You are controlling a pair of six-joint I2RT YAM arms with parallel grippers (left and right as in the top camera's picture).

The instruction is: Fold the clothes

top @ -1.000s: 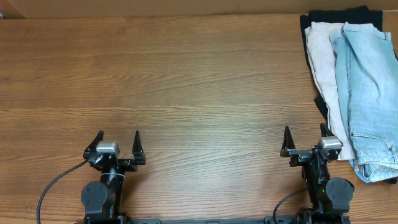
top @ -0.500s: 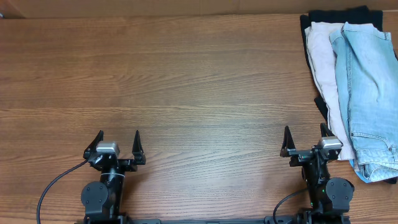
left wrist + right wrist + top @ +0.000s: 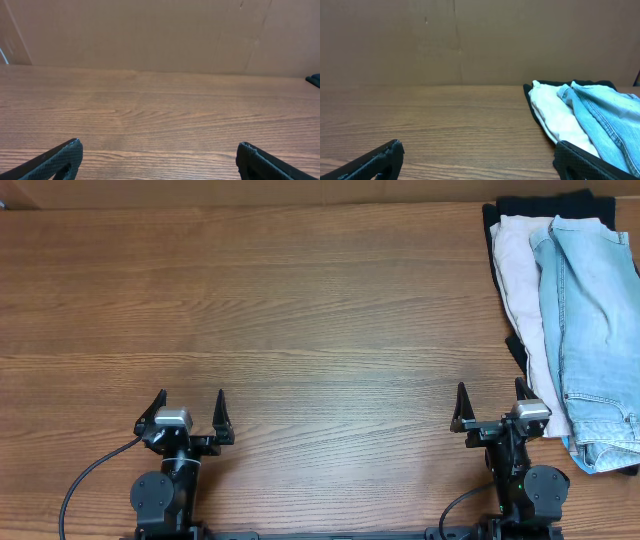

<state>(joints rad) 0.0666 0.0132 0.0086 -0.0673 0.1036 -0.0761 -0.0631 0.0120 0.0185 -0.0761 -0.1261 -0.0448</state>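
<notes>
- left gripper sits at the near edge, jaws spread wide and empty; ahead of them lies only bare table
- right gripper is likewise released, with nothing between its jaws; its outer finger stands just beside the near end of the pile of clothes
- the pile stretches ahead and to the outside of the right jaws, well apart from the left jaws; light blue jeans lie over a cream garment, over a black garment
- progress, as I judge it: nothing is folded yet; every piece has to be drawn out, spread and folded

Matt wood-grain table; pale blue denim jeans over soft cream cloth and black cloth.
</notes>
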